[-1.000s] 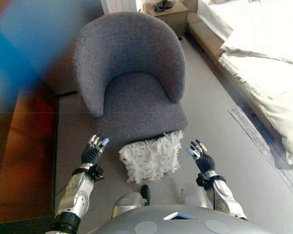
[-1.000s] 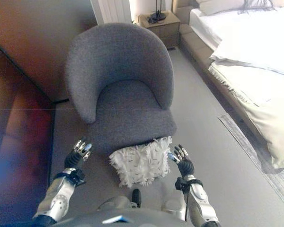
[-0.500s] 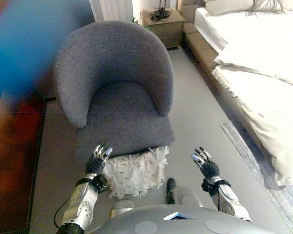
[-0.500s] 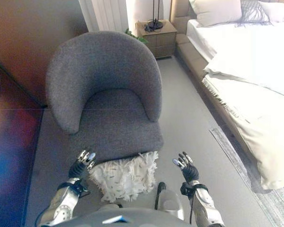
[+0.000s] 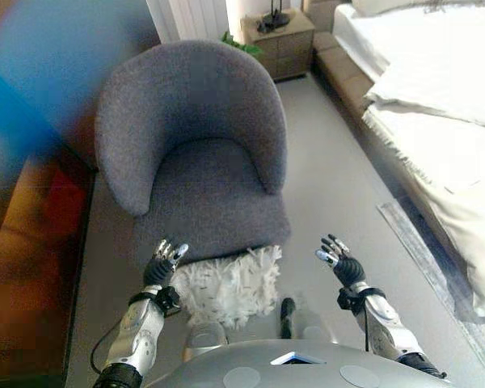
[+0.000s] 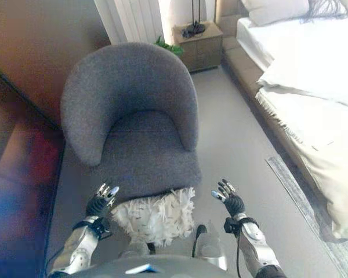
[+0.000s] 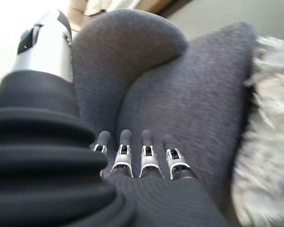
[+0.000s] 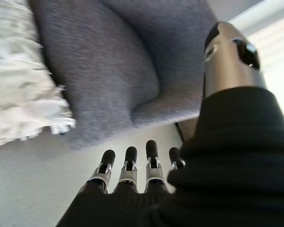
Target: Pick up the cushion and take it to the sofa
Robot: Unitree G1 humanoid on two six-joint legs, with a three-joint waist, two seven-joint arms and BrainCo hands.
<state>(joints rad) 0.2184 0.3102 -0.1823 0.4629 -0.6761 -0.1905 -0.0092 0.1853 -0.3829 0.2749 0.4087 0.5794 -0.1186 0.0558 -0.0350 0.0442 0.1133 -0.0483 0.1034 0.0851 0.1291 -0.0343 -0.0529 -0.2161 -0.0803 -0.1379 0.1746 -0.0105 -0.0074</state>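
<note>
A white shaggy cushion (image 5: 226,283) leans on the floor against the front of a grey tub armchair (image 5: 198,149). My left hand (image 5: 162,265) hovers open just left of the cushion, fingers straight, holding nothing. My right hand (image 5: 339,265) is open to the cushion's right, a hand's width or more away from it. The cushion's fringe (image 7: 265,137) shows beside the chair seat in the left wrist view, and again as the cushion (image 8: 19,90) in the right wrist view. Neither hand touches it.
A bed with white bedding (image 5: 436,121) runs along the right side. A wooden nightstand (image 5: 279,32) stands behind the armchair next to a small plant. A dark reddish-brown surface (image 5: 24,250) lies to the left. A rug edge (image 5: 444,267) shows at lower right.
The camera has shifted, so the whole scene sits differently. Both hands stay open on either side of the cushion; the left hand remains close to its left edge.
</note>
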